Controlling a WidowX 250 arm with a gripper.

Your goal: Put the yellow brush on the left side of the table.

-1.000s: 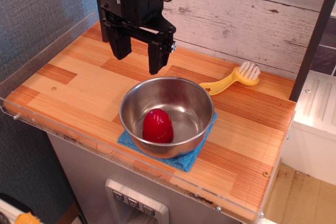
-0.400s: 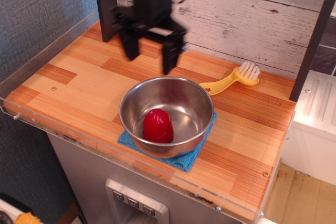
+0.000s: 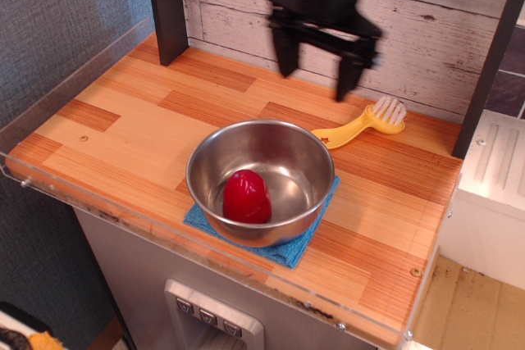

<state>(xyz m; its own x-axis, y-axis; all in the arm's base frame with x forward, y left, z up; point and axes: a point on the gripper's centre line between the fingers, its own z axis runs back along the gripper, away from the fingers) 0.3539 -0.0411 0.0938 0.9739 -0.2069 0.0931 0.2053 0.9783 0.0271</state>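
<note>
gripper: black, motion-blurred, hanging above the back of the table; two fingers spread well apart, nothing between them; edges smeared so finger detail hard to read
gripper body: top cut off by the upper frame edge; cable at top right only partly in view
yellow brush: lying flat on the table near the back right, just right of the bowl rim; white bristle head toward the right, handle tapering toward the bowl; tip of handle very close to the rim, contact cannot be told
brush vs gripper: brush lies below and slightly right of the right finger, apart from it, not gripped
table: striped light and reddish wood planks, clear acrylic rim along front and left edges; far right corner hidden behind a dark post
bowl: steel, middle front of the table, upright
red object: rounded, inside the bowl toward its front left; lower part hidden by the bowl wall
blue cloth: under the bowl, only front corners and right edge showing, rest covered
dark post: upright at back left, top cut off
back wall: whitewashed planks, partly hidden by the gripper
white unit: right of the table, cut off by frame edge
panel under table: grey buttons, partly cropped at the bottom
</note>
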